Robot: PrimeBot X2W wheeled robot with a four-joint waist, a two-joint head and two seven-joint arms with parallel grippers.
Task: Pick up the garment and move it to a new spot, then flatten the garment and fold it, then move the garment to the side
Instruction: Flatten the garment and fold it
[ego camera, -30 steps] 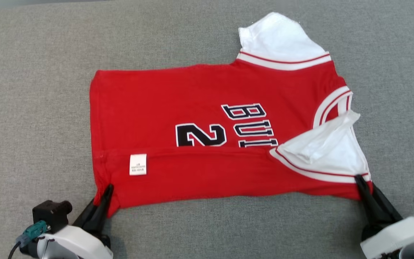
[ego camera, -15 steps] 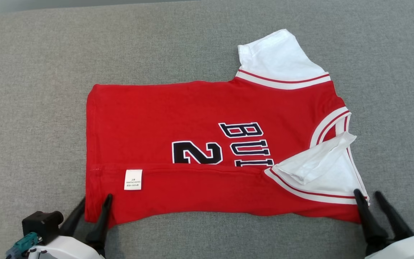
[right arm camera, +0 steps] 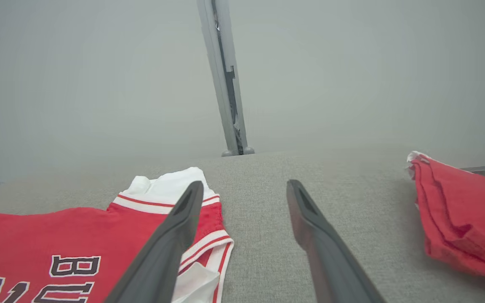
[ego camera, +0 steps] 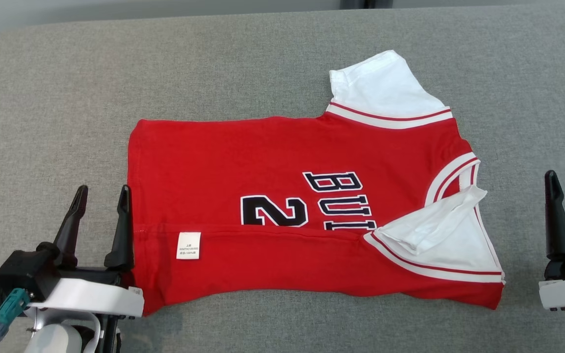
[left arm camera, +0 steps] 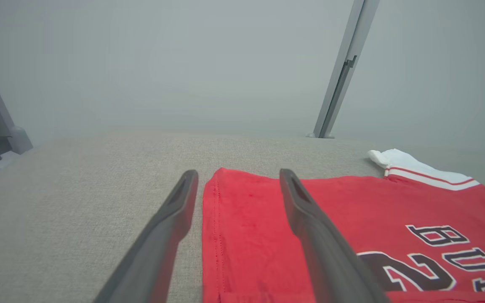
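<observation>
The red shirt (ego camera: 282,166) lies on the desk (ego camera: 66,98) with only its near edge folded over, so folding seems half done; left fingers (ego camera: 121,220) and right fingers (ego camera: 554,215) are spread empty at either end, and the left ones should next grip its hem end.

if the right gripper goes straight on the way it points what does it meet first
Probably nothing: the right gripper points along bare grey surface, between the jersey and a second red garment. Depth is hard to judge.
</observation>
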